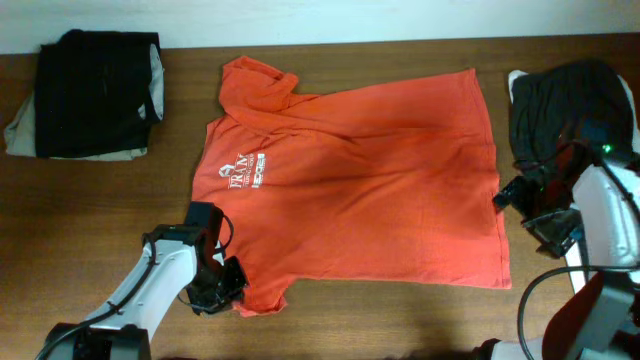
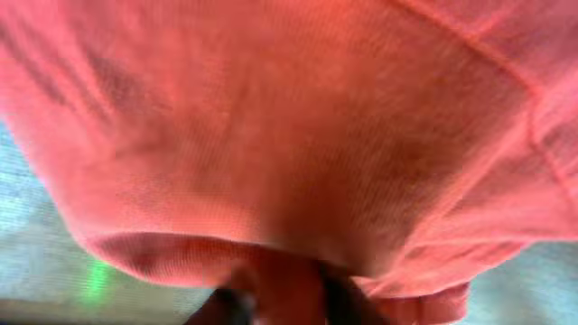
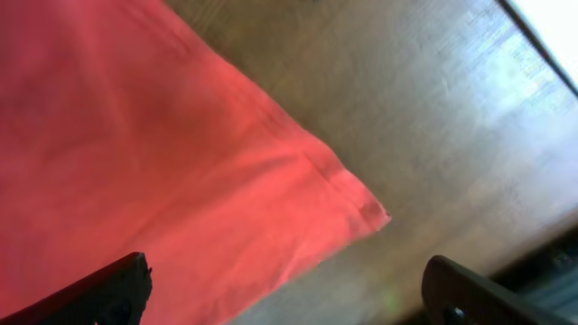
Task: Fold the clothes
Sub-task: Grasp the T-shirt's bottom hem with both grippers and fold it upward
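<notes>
The red-orange T-shirt [image 1: 360,190] lies spread flat on the wooden table, with white lettering [image 1: 240,170] at its left. My left gripper [image 1: 225,285] is at the shirt's lower-left sleeve. In the left wrist view its fingers [image 2: 284,302] are closing on a fold of the red fabric [image 2: 289,135]. My right gripper [image 1: 530,212] is at the shirt's right hem. In the right wrist view its fingers [image 3: 289,302] are wide open above a corner of the shirt [image 3: 370,212], with nothing held.
A folded black garment [image 1: 95,90] lies on a beige one [image 1: 20,135] at the back left. Another black garment [image 1: 560,100] lies bunched at the back right, next to my right arm. Bare wood [image 1: 400,320] runs along the front edge.
</notes>
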Controlling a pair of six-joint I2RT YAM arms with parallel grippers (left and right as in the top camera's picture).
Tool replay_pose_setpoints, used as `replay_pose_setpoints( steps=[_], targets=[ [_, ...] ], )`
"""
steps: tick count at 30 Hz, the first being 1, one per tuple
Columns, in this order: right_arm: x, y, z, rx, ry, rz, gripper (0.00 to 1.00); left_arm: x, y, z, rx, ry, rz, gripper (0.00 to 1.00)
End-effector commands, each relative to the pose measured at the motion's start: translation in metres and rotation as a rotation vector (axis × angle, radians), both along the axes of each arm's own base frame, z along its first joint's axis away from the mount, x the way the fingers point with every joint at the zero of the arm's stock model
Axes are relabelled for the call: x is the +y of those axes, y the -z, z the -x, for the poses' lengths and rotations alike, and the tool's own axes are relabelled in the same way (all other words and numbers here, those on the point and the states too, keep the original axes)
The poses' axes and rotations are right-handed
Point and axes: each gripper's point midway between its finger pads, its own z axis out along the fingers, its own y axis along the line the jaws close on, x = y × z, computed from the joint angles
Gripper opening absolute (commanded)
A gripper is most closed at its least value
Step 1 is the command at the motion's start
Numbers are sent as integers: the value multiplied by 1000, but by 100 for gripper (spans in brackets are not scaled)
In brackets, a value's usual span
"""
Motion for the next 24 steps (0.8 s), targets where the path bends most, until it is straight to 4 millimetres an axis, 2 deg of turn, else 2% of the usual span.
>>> replay_pose_setpoints(
  steps=[1, 3, 6, 8, 11, 12, 13, 14, 15, 17, 19, 21, 22, 23, 24],
  targets=[
    [13, 36, 40, 107, 126, -16, 99, 9, 3, 1, 2, 0, -44, 1],
    [22, 65, 64, 104, 166, -11, 99, 15, 2, 2, 7, -3, -39, 1],
    [29, 87, 81, 127, 218, -12, 99, 15, 2, 2, 8, -2, -39, 1],
    [30, 107, 82, 82, 237, 0, 99, 15, 2, 2, 10, -2, -39, 1],
    [29, 113, 81, 61, 237, 4, 96, 15, 2, 2, 9, -2, -39, 1],
    [29, 113, 81, 58, 237, 7, 70, 15, 2, 2, 10, -2, -39, 1],
    [29, 114, 80, 55, 237, 8, 54, 15, 2, 2, 10, -3, -38, 1],
    [29, 114, 80, 55, 237, 8, 24, 15, 1, 3, 16, -2, -38, 1],
    [29, 113, 81, 61, 237, 7, 4, 15, -3, 3, 25, -2, -40, 1],
    [30, 112, 85, 78, 242, 3, 4, 15, -17, -3, 17, -1, -39, 1],
    [28, 105, 82, 76, 241, 12, 4, 13, -39, -22, -81, 15, -29, 1],
    [21, 84, 65, 20, 241, 28, 4, 11, -64, -52, -253, 11, -17, 1],
    [18, 78, 56, -9, 241, 31, 4, 10, -68, -63, -309, 10, -14, 1],
    [20, 74, 30, -111, 241, -9, 4, 8, -73, -93, -430, 7, -5, 1],
    [23, 72, 15, -174, 211, -39, 4, 8, -77, -110, -502, 6, -6, 1]
  ],
)
